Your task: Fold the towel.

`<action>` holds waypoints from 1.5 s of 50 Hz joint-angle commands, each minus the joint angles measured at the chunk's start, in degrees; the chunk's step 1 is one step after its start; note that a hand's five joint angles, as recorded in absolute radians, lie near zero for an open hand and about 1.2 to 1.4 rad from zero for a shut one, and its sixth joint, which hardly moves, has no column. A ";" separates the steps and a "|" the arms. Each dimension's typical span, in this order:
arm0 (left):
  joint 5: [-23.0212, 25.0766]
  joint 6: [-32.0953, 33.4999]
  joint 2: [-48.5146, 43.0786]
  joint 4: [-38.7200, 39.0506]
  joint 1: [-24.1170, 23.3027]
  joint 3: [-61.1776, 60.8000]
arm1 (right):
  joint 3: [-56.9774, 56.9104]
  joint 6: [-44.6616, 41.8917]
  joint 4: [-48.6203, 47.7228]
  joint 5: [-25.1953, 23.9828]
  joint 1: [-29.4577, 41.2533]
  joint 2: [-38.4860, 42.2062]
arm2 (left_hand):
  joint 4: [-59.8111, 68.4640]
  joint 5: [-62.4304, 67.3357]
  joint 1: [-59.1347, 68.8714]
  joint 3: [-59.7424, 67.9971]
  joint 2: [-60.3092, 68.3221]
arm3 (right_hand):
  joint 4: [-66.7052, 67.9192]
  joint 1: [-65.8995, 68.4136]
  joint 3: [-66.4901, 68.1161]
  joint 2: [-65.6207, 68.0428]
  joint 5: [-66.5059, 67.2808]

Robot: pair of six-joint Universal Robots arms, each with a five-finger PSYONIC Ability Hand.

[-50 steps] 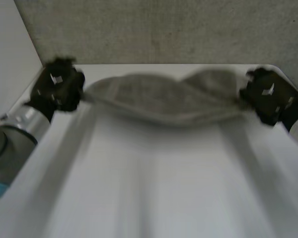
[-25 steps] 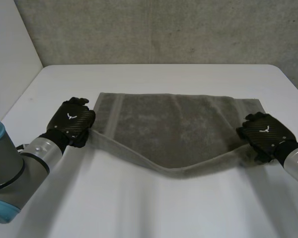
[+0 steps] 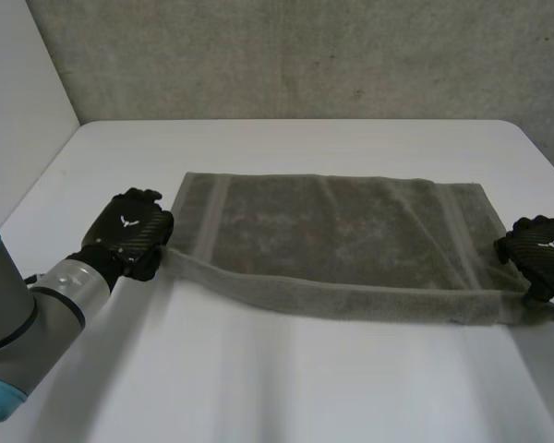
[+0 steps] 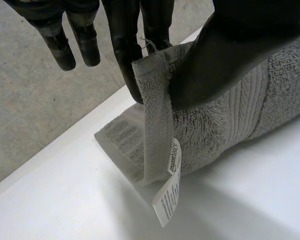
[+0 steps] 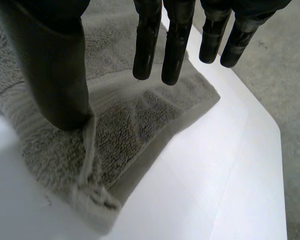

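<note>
Left hand pinches corner | right hand uncurled | 1 towel

- A white fabric tag hangs from the hem of the grey terry towel, at the corner pinched by the black left hand. Along the tag's upper part the brand word "amazonbasics" runs in dark letters.
- Lower on the same tag there are lines of small print, too fine to read.
- In the head view, the back of the left hand bears a small white winged emblem without letters. The black right hand bears the same mark.
</note>
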 commanded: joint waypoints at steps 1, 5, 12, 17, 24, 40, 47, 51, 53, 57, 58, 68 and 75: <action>0.01 -0.01 0.20 -0.16 0.00 -0.34 | -0.35 -0.39 0.95 -0.26 -0.60 2.87 | -3.00 3.93 7.85 -2.52 2.78 | -0.37 7.50 -0.36 6.77 9.18; -0.17 -0.01 0.20 -0.16 0.08 -0.34 | 0.44 -2.84 2.00 -0.09 -0.95 3.13 | -3.00 3.93 7.85 -2.52 2.78 | -0.37 8.34 -0.36 7.62 10.03; -0.26 -0.10 0.46 -0.86 0.09 -0.42 | 1.59 -4.17 5.87 -1.40 -3.23 3.04 | -3.00 3.93 7.85 -2.52 2.78 | -0.37 17.25 -0.36 16.53 18.94; -0.08 -0.10 1.33 -3.05 0.08 -0.60 | 1.41 -5.40 9.91 -5.27 -5.70 2.17 | -3.00 3.93 7.85 -2.52 2.78 | -0.37 43.33 -0.36 42.60 45.01; -0.17 -0.01 3.71 -7.45 0.17 -0.51 | -0.17 -6.80 17.55 -12.03 -13.06 -4.23 | -3.00 3.93 7.85 -2.52 2.78 | -0.37 43.94 -0.36 43.21 45.62; 0.09 -0.27 22.58 -19.92 5.09 -2.54 | -5.71 -7.07 29.42 -26.72 -24.68 -16.99 | -3.00 3.93 7.85 -2.52 2.78 | -0.37 43.94 -0.36 43.21 45.62; 0.18 -0.89 29.19 -23.00 6.41 -0.43 | -9.92 -7.07 34.69 -33.91 -26.09 -20.86 | -3.00 3.93 7.85 -2.52 2.78 | -0.37 43.94 -0.36 43.21 45.62; 0.27 -2.29 30.17 -23.36 6.50 1.15 | -11.33 -6.72 34.87 -34.63 -25.47 -21.04 | -3.00 3.93 7.85 -2.52 2.78 | -0.37 43.94 -0.36 43.21 45.62; 0.27 -2.56 29.47 -23.19 6.59 1.68 | -12.03 -6.72 34.61 -34.63 -25.30 -20.86 | -3.00 3.93 7.85 -2.52 2.78 | -0.37 43.94 -0.36 43.21 45.62; 0.44 -2.73 27.00 -22.74 6.50 2.12 | -13.70 -6.54 33.21 -34.19 -23.20 -19.20 | -3.00 3.93 7.85 -2.52 2.78 | -0.37 43.94 -0.36 43.21 45.62; 0.44 -2.47 24.04 -22.66 6.24 2.47 | -14.75 -6.28 31.72 -33.58 -20.84 -16.76 | -3.00 3.93 7.85 -2.52 2.78 | -0.37 43.94 -0.36 43.21 45.62; -0.08 -2.30 5.73 -22.66 4.83 11.70 | -26.60 -5.57 25.83 -14.96 -3.61 -0.32 | -3.00 3.93 7.85 -2.52 2.78 | -0.37 43.94 -0.36 43.21 45.62; -0.78 -2.65 -7.52 -23.10 4.22 24.16 | -33.57 -5.05 22.83 -10.10 0.72 9.46 | -3.00 3.93 7.85 -2.52 2.78 | -0.37 43.94 -0.36 43.21 45.62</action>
